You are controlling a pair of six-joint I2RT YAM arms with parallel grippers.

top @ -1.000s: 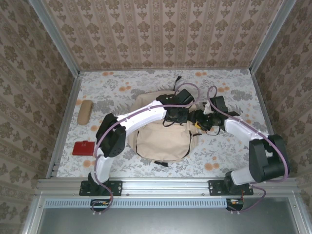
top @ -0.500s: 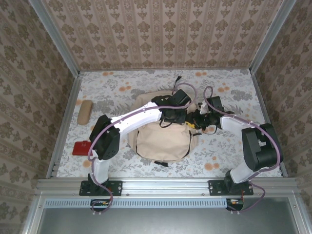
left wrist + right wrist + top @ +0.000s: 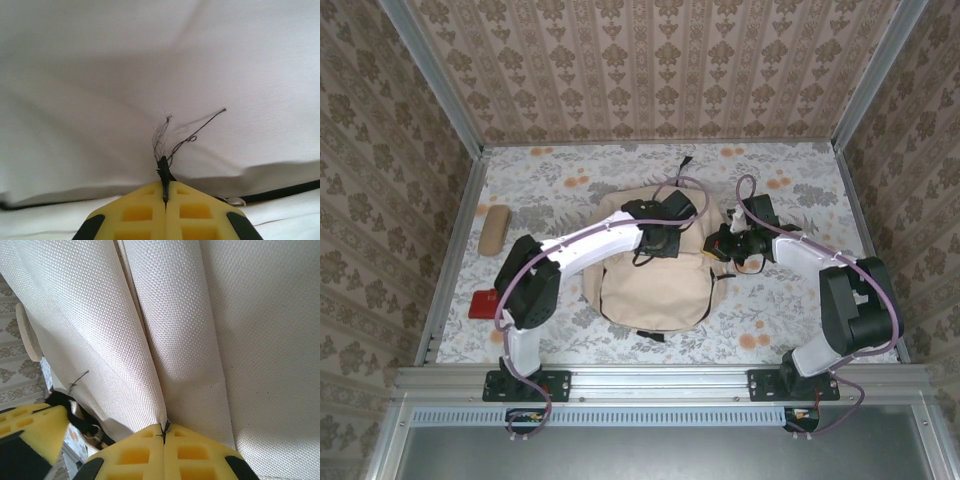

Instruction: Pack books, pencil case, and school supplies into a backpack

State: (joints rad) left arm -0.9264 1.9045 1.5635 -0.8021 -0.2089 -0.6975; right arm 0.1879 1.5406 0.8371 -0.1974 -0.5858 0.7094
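Since a second ago: my left claw (image 3: 658, 243) has slid left across the top of the backpack (image 3: 655, 290). My right claw (image 3: 723, 247) has edged in to the bag's right shoulder and drawn its jaws together.

Count: two arms, two claws, one backpack, one pencil case (image 3: 494, 229), one red flat item (image 3: 482, 303).

Claw state: in the left wrist view, the left claw (image 3: 165, 186) has its yellow fingers pressed together, pinching a black frayed cord (image 3: 163, 167) that sticks up from the seam between them against pale cloth. In the right wrist view, the right claw (image 3: 164, 429) is pressed together on a fold of the backpack's (image 3: 180, 340) woven fabric.

Appearance and place: the backpack is beige-cream, large and lying flat mid-counter, with a black strap end at its far side. The pencil case is a tan oblong with rounded ends. It lies near the left wall, well apart from the bag. The red item sits nearer me on the left, partly behind my left arm.

Surroundings: the counter (image 3: 800, 180) has a pale cover with grey foliage and orange blooms. Brown damask wallpaper (image 3: 650, 70) stands on three sides, with metal posts at the corners.
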